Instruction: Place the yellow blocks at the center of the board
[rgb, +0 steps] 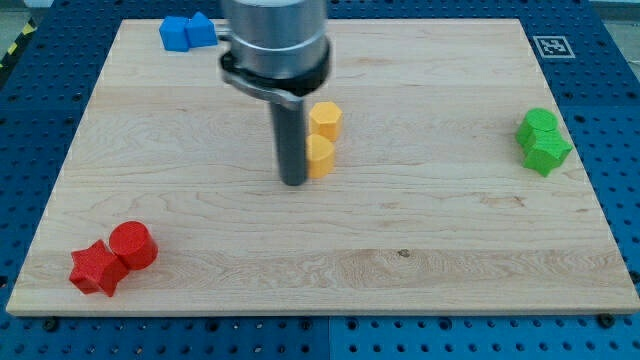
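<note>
Wooden board (400, 250) lying on blue pegboard table (620, 120), marker tag (553, 46) sitting at board's top right corner. Two yellow blocks (322, 138) sitting touching near board centre, one above other in view. My tip (294, 182) resting on board, touching lower yellow block's left side. Two blue blocks (187, 32) sitting together at top left edge. Two green blocks (543, 141) touching near right edge. Red cylinder (133, 245) and red star block (97, 268) touching at bottom left.

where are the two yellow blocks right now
The two yellow blocks sit touching, just above the wooden board's center, immediately right of my tip.
</note>
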